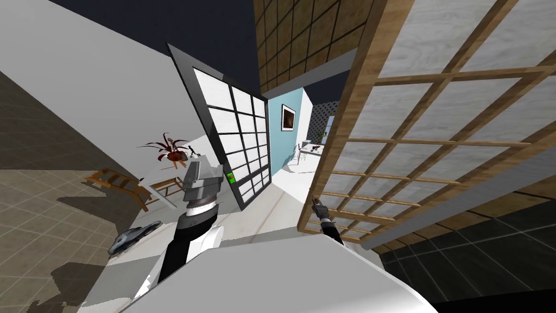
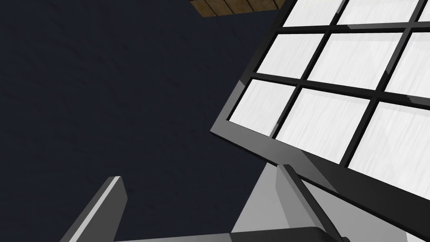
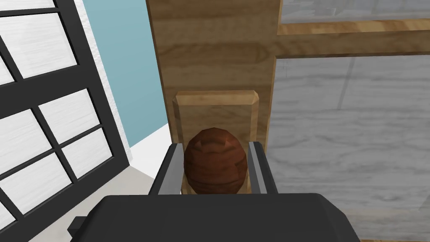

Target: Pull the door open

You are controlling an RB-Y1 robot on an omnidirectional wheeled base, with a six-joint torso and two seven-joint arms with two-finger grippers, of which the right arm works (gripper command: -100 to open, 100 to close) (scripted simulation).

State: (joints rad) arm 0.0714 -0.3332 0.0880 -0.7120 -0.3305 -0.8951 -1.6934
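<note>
Right hand (image 3: 215, 145) clamping round knob (image 3: 215, 168), wooden door (image 3: 214, 54) (left hand (image 2: 200, 172) gaping, 10 o'clock); fingers (image 3: 258, 164) risking slipping during pull.

You have a black-framed panel of white panes (image 1: 239, 136) standing ahead. To its left are a red-leaved potted plant (image 1: 174, 152) and a wooden chair (image 1: 117, 183), and a grey rounded object (image 1: 133, 236) lies farther from it on the same side. Past the panel's right edge you see a blue wall (image 1: 279, 149) with a dark framed picture (image 1: 288, 117), and a white table (image 1: 310, 148) beside it.
</note>
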